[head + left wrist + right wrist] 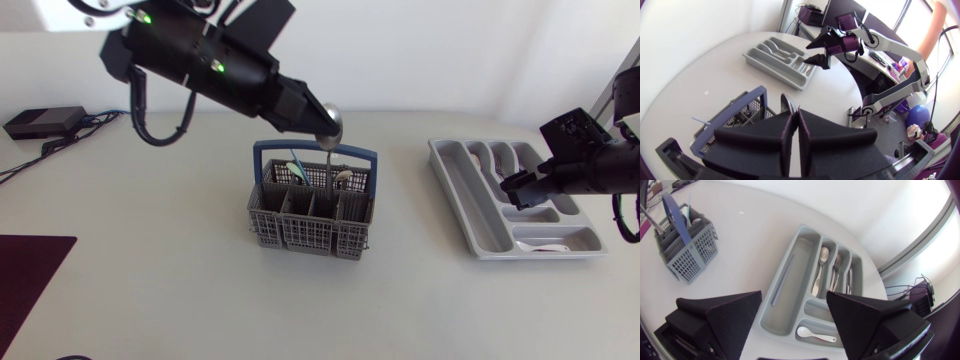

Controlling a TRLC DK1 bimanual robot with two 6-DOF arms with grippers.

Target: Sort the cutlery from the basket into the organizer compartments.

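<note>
The grey cutlery basket (310, 215) with a blue handle stands mid-table, with several pieces upright in it. Over it my left gripper (316, 116) is shut on a metal spoon (330, 160), bowl up, its handle end still down among the basket's cells. In the left wrist view the fingers (795, 132) press together and the spoon's bowl (787, 104) pokes out ahead of them, above the basket (735, 115). The grey organizer (470, 205) lies to the right with cutlery in its compartments. My right gripper (520, 190) hovers open over the organizer (790, 270), holding nothing.
A white spoon (815, 334) lies in the organizer's cross compartment. A black box with cables (45, 122) sits at the far left, and a dark red mat (25, 280) covers the front left corner.
</note>
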